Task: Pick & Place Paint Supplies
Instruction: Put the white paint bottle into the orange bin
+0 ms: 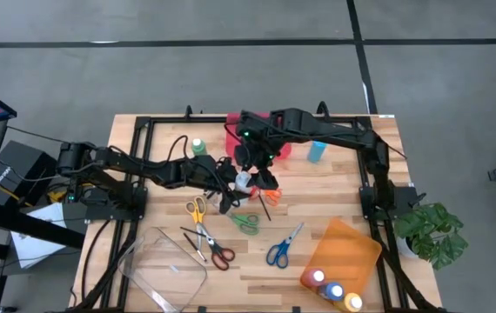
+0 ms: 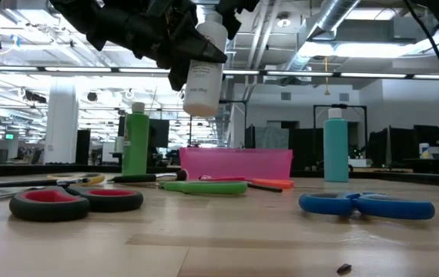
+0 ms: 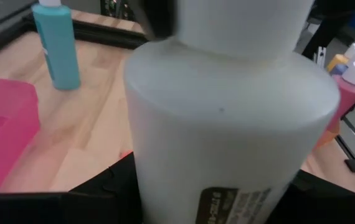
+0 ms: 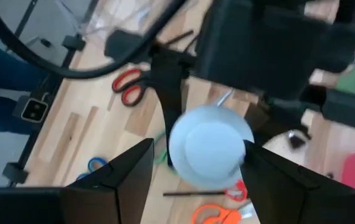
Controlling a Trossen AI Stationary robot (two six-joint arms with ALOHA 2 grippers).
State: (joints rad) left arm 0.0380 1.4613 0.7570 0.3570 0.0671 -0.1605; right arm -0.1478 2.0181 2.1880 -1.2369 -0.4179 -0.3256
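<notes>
A white paint bottle (image 2: 202,85) with a white cap (image 4: 210,146) hangs above the table's middle, and my left gripper (image 1: 236,186) is shut on it. My right gripper (image 4: 199,149) stands open just above it, one finger on either side of the cap; I cannot tell whether it touches. A green bottle (image 1: 197,146) and a blue bottle (image 1: 318,151) stand upright on the table at the back. Yellow scissors (image 1: 197,209), red scissors (image 1: 217,255), green scissors (image 1: 246,223) and blue scissors (image 1: 280,249) lie flat on the wood. My left gripper pinches the white bottle's body (image 3: 227,155) between its two fingers (image 3: 106,186), which come roughly level from the table's left. The bottle is lifted clear of the table, cap up and nearly upright, its bottom (image 2: 201,111) hanging below the fingers.
A pink tray (image 2: 235,163) stands at the back middle, behind the held bottle. An orange tray (image 1: 345,252) with several bottles (image 1: 331,289) sits at the near right. A clear tray (image 1: 165,265) lies near left. Orange scissors (image 1: 270,196) lie under the grippers.
</notes>
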